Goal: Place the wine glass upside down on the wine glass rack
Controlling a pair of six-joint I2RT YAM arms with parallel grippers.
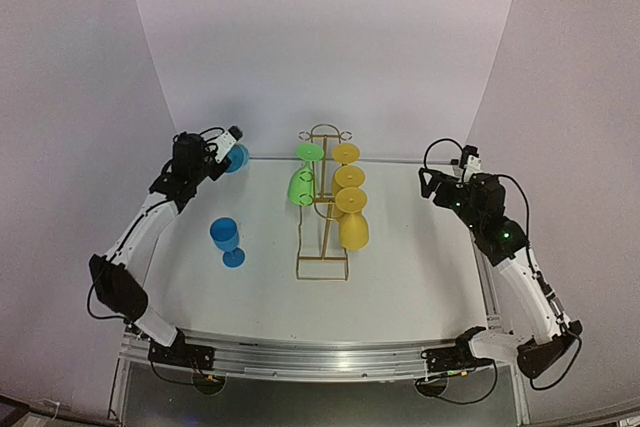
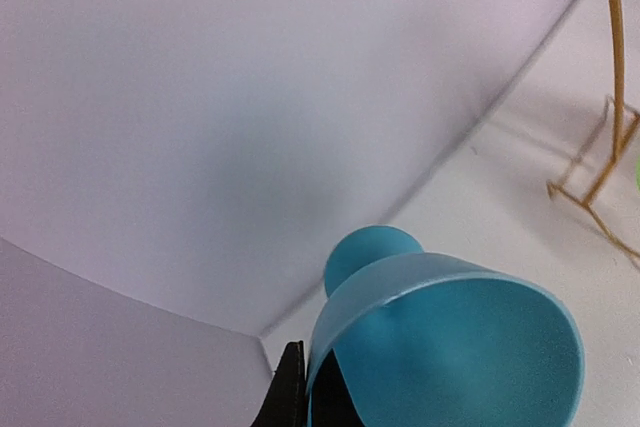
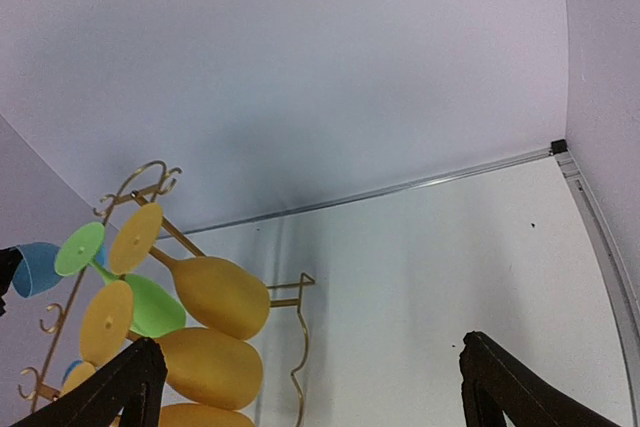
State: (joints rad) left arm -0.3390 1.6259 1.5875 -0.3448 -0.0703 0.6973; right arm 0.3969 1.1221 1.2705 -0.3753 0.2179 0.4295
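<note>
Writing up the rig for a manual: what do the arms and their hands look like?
The left arm and right arm have white links, black joints, loose black cables. A green light glows on the right arm. The right hand has black fingers.

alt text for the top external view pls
The left claw holds a blue wine glass up at the table's back left. At centre a gold wine glass rack carries one green glass and yellow glasses upside down; a second blue glass stands upright beside it, and the right claw is open.
</note>
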